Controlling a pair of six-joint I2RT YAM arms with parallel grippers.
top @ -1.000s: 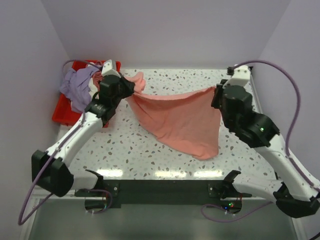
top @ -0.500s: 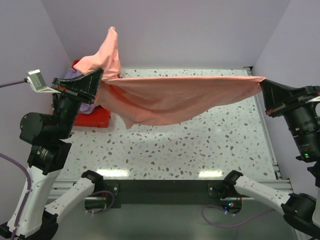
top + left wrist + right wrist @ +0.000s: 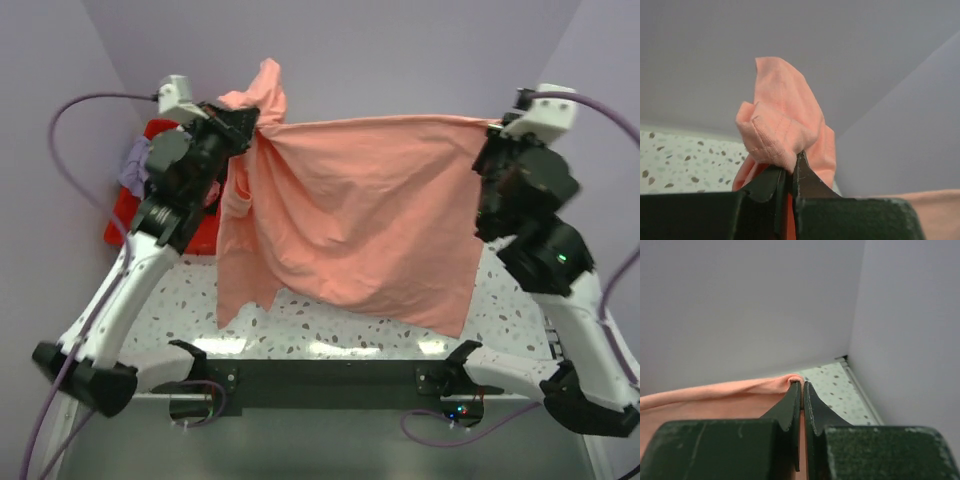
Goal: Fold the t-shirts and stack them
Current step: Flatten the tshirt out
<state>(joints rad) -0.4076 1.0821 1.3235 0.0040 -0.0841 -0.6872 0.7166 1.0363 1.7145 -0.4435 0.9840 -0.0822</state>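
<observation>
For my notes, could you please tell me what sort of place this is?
Likely a robot lab cell: two arms bolted to a speckled table, plain walls close around, a red bin.

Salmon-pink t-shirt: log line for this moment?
left gripper: shut on salmon-pink t-shirt | right gripper: shut on same | shirt: hanging spread between them

Top view: you have bright, even overhead light; white glare strips along the desk [image 3: 185, 290] near edge; shadows faint. Wrist views: dimmer, flat grey walls; left hand [image 3: 791, 167] and right hand [image 3: 802, 386] dark, softly focused up close.
</observation>
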